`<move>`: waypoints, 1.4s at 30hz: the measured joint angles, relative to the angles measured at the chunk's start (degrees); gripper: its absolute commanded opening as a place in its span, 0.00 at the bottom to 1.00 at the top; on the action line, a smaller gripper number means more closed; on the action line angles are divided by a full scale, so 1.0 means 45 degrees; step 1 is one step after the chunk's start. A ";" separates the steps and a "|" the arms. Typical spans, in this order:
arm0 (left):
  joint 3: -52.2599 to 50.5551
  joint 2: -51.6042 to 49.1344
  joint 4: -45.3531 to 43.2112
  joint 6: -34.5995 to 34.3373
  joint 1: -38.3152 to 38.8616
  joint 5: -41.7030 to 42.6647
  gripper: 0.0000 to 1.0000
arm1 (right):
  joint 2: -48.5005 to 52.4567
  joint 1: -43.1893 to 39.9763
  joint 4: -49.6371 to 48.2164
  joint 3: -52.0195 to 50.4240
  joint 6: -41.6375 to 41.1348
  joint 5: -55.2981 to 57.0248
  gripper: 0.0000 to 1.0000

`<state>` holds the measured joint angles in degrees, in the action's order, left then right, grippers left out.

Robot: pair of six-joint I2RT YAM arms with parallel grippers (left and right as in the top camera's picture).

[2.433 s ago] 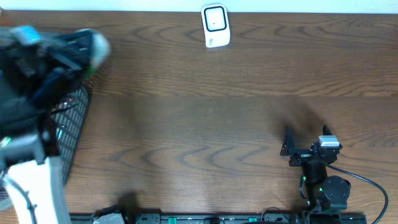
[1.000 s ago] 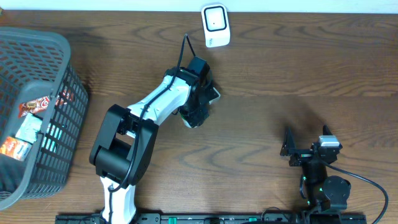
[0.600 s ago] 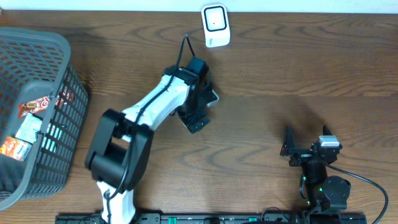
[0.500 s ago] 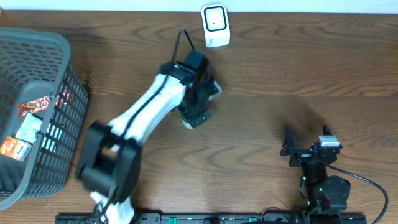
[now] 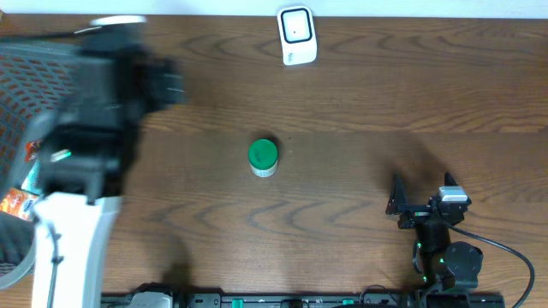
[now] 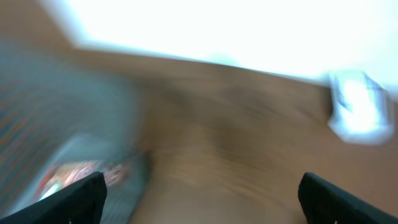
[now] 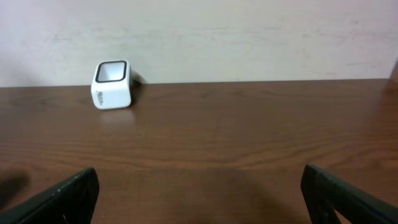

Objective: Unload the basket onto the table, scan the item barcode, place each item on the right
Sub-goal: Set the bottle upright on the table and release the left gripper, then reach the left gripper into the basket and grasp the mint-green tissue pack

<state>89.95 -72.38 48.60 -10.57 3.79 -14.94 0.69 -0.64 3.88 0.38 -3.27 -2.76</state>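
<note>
Nearest the robot's base, the right gripper (image 5: 397,204) is being held low over the table (image 5: 385,103), its jaws spread wide with nothing between them. Further out, near the middle, the green-lidded jar (image 5: 263,156) is being left standing upright on bare wood, touched by neither arm. To the left, the left gripper (image 6: 202,196) is being shown only as a blur above the basket (image 5: 26,94), jaws fully apart and empty; packets (image 5: 13,201) are being kept inside. At the far edge, the scanner (image 5: 297,36) is being faced toward the arms, well apart from the jar. Whether this jar's barcode is read cannot be told; the basket's items are probably being queued. Nothing is standing between jar and scanner.
</note>
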 measured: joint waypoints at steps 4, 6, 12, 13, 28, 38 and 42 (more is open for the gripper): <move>0.0000 0.0253 0.1564 -0.2948 -0.3638 -0.0423 0.98 | 0.0000 0.0000 -0.0005 0.0000 0.0000 0.0000 0.99; -0.0019 0.0015 0.2574 -0.4415 -0.5382 -0.0379 0.98 | 0.0005 0.0000 0.0000 0.0000 -0.0005 -0.0005 0.99; -0.0500 -0.1559 0.3347 -0.6965 -0.8422 -0.0170 0.98 | 0.0005 0.0000 0.0000 0.0000 0.0000 0.0000 0.99; -0.0597 -0.1889 0.3356 -0.7125 -0.8607 -0.0112 0.98 | 0.0005 0.0000 0.0000 0.0000 -0.0005 0.0000 0.99; -0.0913 -0.8106 0.2278 -0.7276 -0.8879 0.0253 0.98 | 0.0005 0.0000 0.0000 0.0000 0.0000 0.0000 0.99; -0.0913 -0.9515 0.1355 -0.6883 -0.8879 0.0301 0.98 | 0.0005 0.0000 0.0000 0.0000 0.0000 0.0000 0.99; -0.0899 -0.9942 0.1015 -0.6873 -0.8879 0.0384 0.98 | 0.0005 0.0000 0.0000 0.0000 0.0000 0.0000 0.99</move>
<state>85.91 -117.12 53.17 -41.50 -36.16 -13.21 0.71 -0.64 3.88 0.38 -3.27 -2.76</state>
